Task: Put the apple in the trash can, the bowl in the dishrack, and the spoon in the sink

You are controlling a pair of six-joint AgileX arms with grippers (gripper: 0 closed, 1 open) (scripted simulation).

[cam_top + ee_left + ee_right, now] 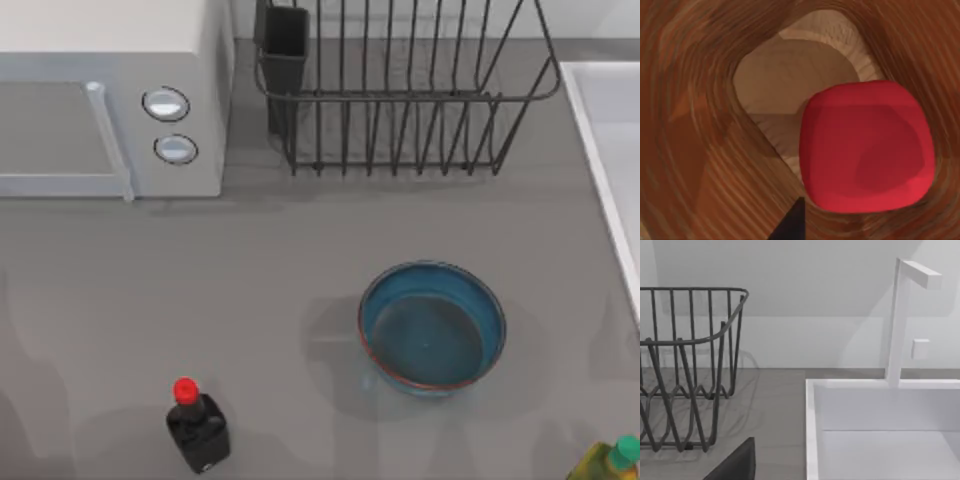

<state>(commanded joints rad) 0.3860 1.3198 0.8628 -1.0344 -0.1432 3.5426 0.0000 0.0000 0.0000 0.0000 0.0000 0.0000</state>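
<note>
The red apple [867,150] lies low inside the brown, wood-grained trash can [705,150], over its pale bottom. A dark part of my left gripper [790,227] shows just beside the apple's edge, above the can. The blue bowl [432,338] with a reddish rim stands upright on the grey counter, right of centre. Behind it is the dark wire dishrack [400,100] [690,340], with its utensil cup at the left corner. The white sink [610,150] [812,430] runs along the right edge. My right gripper [735,465] hangs between rack and sink. The spoon is out of view.
A white microwave [110,100] with two knobs fills the back left. A dark bottle with a red cap [198,425] stands at the front left. A yellow-green bottle [605,462] sits at the front right corner. A white faucet [897,320] rises behind the sink.
</note>
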